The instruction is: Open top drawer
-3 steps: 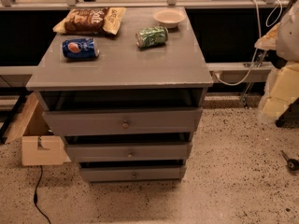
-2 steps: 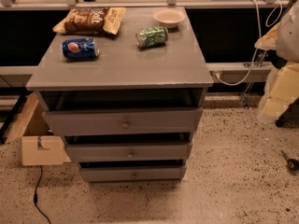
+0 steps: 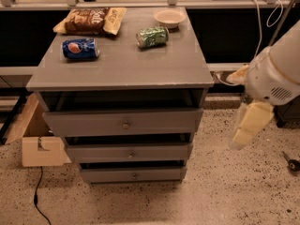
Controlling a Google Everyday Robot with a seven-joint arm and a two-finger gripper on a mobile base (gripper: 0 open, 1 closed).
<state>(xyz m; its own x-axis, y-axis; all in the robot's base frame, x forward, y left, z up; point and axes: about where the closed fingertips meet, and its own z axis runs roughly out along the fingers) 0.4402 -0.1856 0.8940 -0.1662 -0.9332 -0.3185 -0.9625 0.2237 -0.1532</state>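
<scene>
Gripper: hangs out past the counter's right edge, lower than the front-right corner and well apart from the drawers. It's open.
Top drawer: sits right under the counter's front edge with a dark gap above its panel. Looks pretty much unopened to me.
Knob: brass, dead centre of that panel. I'd guess that's the grab point.
Counter stuff: Pepsi can near the left edge, green can mid-counter, chip bag at the back-left corner, bowl by the back edge.
</scene>
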